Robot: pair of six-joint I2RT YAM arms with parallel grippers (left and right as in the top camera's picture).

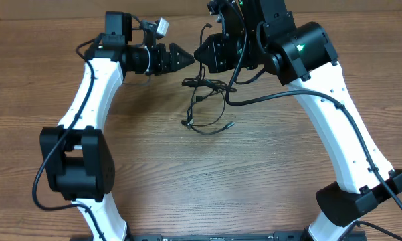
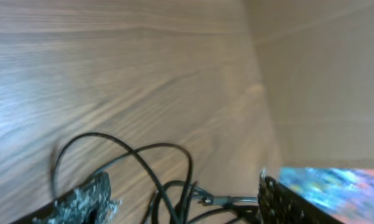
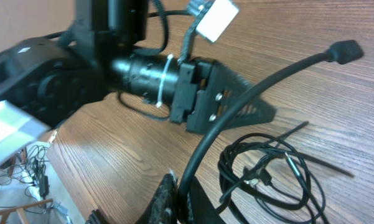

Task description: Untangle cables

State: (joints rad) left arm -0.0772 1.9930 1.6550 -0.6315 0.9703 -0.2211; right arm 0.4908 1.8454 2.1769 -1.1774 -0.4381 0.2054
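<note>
One cable [image 3: 341, 51] rises, grasped by right fingers [image 3: 165, 199]; left fingers [image 2: 84, 199] released, straddling tangled cables [image 2: 174, 190].

A robotics lab: white robot arms [image 1: 93, 80] at a wood-grain table [image 1: 207, 181] (loose wiring [image 3: 31, 162] past its edge).

Black cables [image 1: 211, 85] hang above a brown wood-grain table [image 1: 207, 187]; left arm [image 1: 97, 87] and right arm [image 1: 334, 127] are white with black joints.

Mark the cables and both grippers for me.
cables [image 1: 214, 84], overhead view, on the knotted middle of the bundle.
left gripper [image 1: 188, 58], overhead view, at its fingertips.
right gripper [image 1: 199, 53], overhead view, at its fingertips.
</note>
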